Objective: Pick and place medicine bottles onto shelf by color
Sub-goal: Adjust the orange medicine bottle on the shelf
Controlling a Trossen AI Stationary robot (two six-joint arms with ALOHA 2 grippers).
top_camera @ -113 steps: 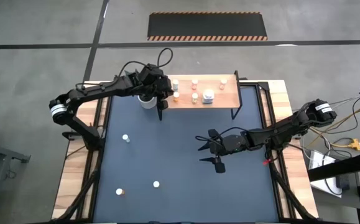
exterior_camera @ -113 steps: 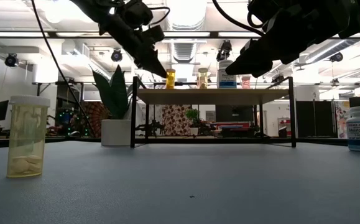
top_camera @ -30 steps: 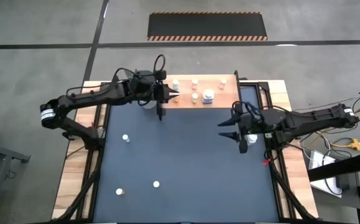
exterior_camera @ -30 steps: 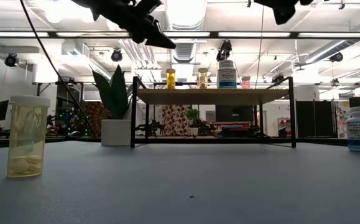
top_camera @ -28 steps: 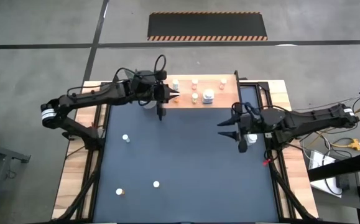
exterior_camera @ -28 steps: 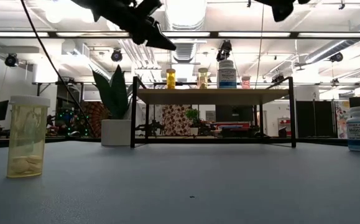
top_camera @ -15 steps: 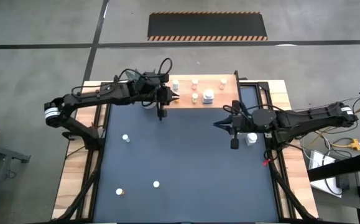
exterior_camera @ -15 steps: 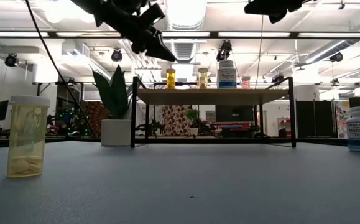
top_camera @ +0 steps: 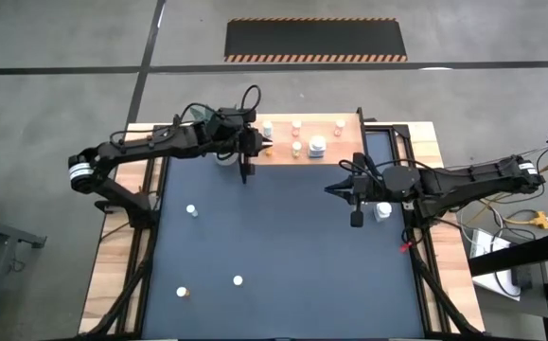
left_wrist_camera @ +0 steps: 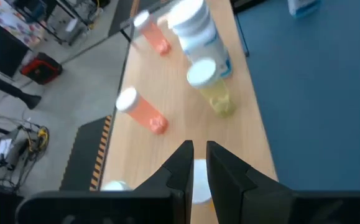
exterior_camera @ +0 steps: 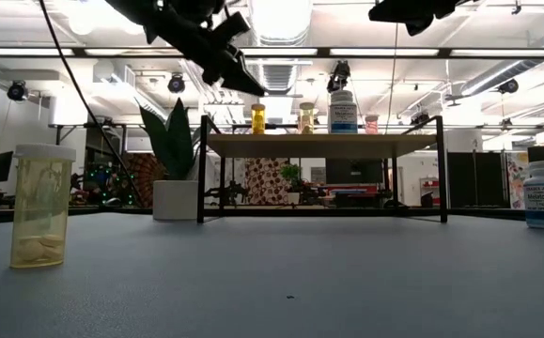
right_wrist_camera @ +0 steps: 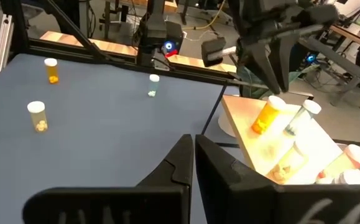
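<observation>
Hovering with fingers shut or nearly shut — left gripper (top_camera: pixel 245 167) over the shelf (top_camera: pixel 344 142) end, right gripper (top_camera: pixel 356 217) beside a white bottle (top_camera: pixel 381 211). Six bottles shelved; four waiting on the table (top_camera: pixel 283 237).

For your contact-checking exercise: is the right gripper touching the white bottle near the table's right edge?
Apart. The high view shows bare blue table between the right gripper and the white bottle beside it.

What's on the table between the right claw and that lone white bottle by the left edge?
Nothing: in the high view only bare blue tabletop lies between the shut right gripper and the white bottle.
</observation>
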